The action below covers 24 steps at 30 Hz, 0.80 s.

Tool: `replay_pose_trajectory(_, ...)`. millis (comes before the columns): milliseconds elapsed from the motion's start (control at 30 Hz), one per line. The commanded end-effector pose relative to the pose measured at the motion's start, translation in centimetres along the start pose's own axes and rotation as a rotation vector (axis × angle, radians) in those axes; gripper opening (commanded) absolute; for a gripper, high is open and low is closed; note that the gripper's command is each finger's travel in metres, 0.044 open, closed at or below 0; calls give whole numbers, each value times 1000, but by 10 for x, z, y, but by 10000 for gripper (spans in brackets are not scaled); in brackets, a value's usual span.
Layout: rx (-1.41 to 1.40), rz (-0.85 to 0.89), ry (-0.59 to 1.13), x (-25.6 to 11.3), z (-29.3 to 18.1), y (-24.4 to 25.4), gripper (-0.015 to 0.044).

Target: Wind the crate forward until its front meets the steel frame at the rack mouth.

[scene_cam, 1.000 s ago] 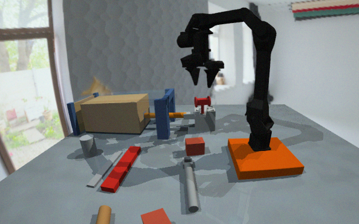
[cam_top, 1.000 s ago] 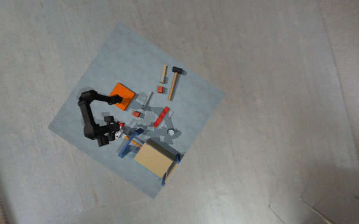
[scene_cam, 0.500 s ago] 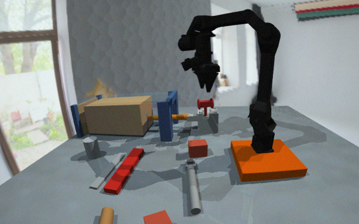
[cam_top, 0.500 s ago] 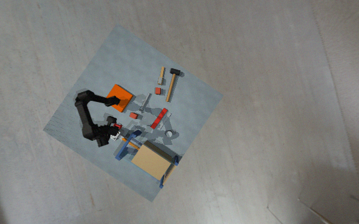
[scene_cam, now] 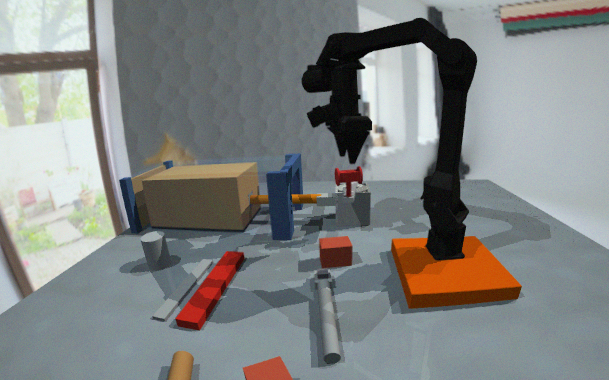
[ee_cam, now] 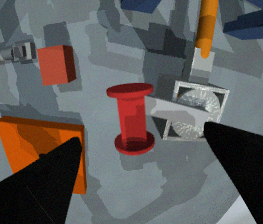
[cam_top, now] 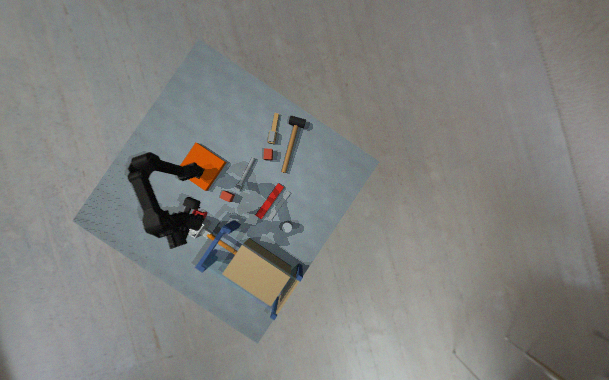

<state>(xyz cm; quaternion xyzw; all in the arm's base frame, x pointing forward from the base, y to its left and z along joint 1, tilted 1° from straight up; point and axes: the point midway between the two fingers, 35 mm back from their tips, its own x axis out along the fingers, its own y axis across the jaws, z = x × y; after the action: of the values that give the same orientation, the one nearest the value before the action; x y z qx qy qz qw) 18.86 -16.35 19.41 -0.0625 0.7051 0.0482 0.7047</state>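
The tan crate (cam_top: 257,272) (scene_cam: 192,200) sits flat inside the cubby, with a gap between its front and the blue steel frame (cam_top: 212,250) (scene_cam: 280,205). An orange strap (scene_cam: 307,198) (ee_cam: 207,27) runs through the frame to the grey winch (scene_cam: 353,212) (ee_cam: 198,131). The winch handle is on top of the winch; its red spool-shaped grip (scene_cam: 348,176) (ee_cam: 133,120) stands out to one side on a grey arm (ee_cam: 174,107). My gripper (scene_cam: 347,157) (ee_cam: 144,135) is open and empty, above the red grip and touching nothing. The square key is hidden.
An orange base plate (cam_top: 212,167) (scene_cam: 467,280) carries the arm. A red block (scene_cam: 335,251) (ee_cam: 54,65), a grey tool (scene_cam: 329,320), a red bar (scene_cam: 212,290), a flat grey strip (scene_cam: 182,290) and a grey cylinder (scene_cam: 154,250) lie or stand nearby. A hammer (cam_top: 290,150) lies farther off.
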Motion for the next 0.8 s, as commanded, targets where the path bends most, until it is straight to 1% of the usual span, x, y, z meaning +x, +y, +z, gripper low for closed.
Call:
replay_pose_trajectory(0,6,-1,1,7,-1,0,440)
replay_pose_trajectory(767,6,-1,1,45,-1,0,440)
